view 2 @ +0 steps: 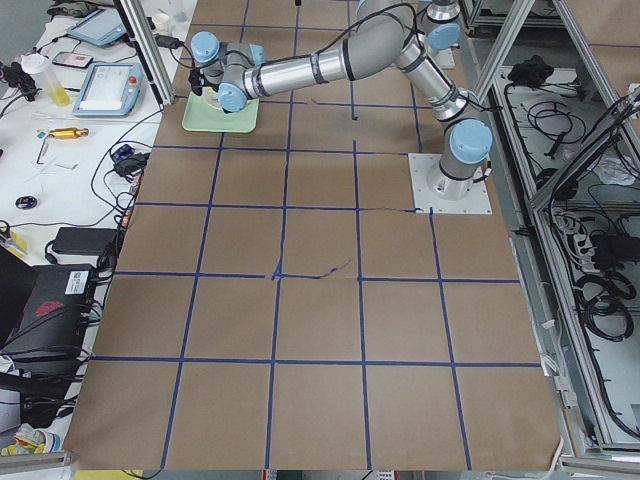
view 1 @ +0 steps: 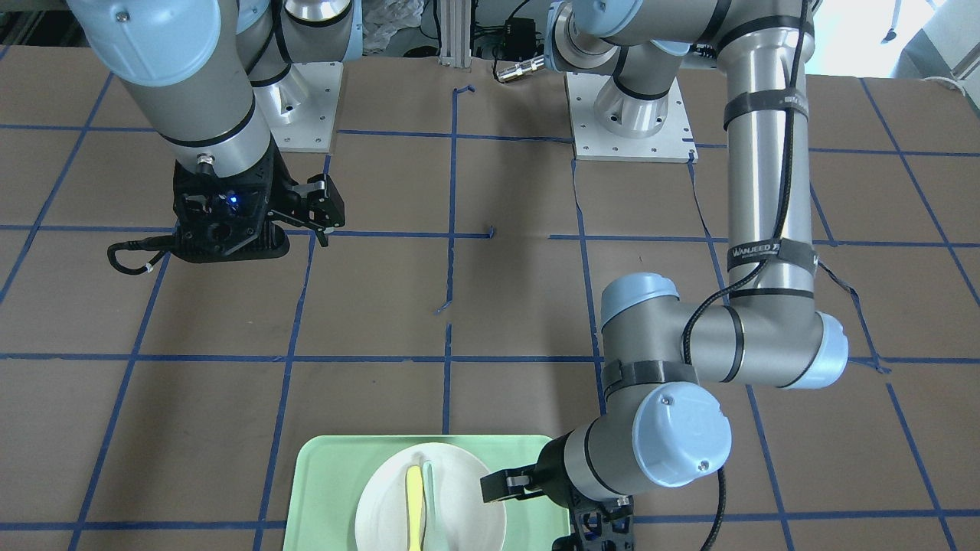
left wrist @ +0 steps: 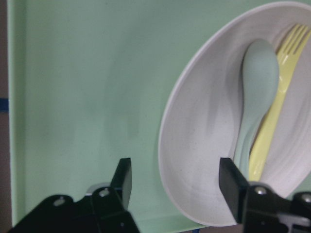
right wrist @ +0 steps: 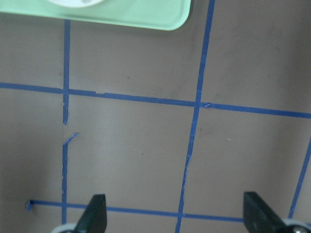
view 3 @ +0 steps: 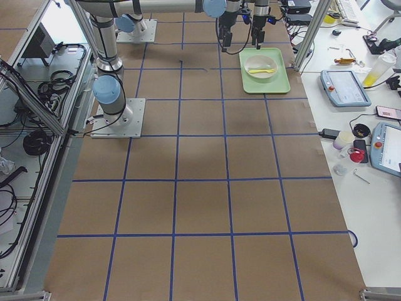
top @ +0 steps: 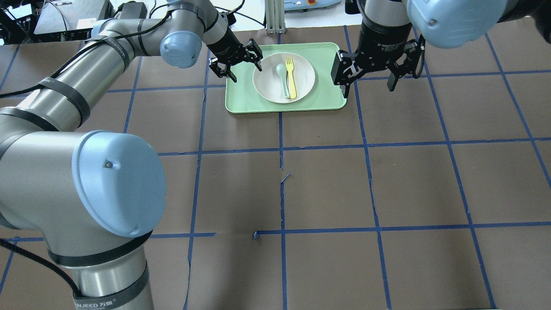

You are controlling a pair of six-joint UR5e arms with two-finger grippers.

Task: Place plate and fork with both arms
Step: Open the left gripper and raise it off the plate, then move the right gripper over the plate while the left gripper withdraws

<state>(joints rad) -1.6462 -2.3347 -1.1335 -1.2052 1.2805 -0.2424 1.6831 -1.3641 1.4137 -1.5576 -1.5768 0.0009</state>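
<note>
Brown paper crossed by blue tape lines covers the large table (top: 327, 185). Two silver-grey jointed arms with light-blue caps reach to the top centre of the overhead view, the left arm (top: 64, 90) from the frame's left and the right arm (top: 383, 26) from its upper right.

There a rectangular mint-green plastic tray (top: 241, 101) carries the round off-white shallow plate (top: 264, 88). The black two-finger left gripper (top: 247, 73) sits low at the plate's left edge. Its jaws are spread and hold nothing, and the wrist camera shows one finger (left wrist: 124, 179) over bare tray and the other over the plate, with the rim between them.

The black right gripper (top: 369, 88) hangs off the tray's right edge, likewise spread and empty. Its own camera shows the table far below, so it appears to be high up.

In the plate a grey-green plastic spoon (top: 283, 79) lies just left of the slim pale-yellow plastic fork (top: 292, 79); whether they touch is unclear. The fork's long axis runs up and down the frame with the tines toward the top edge. It lies to the frame's left of the right gripper, on the plate's half toward that gripper, so the right arm looks better placed for the fork and the left for the plate.
</note>
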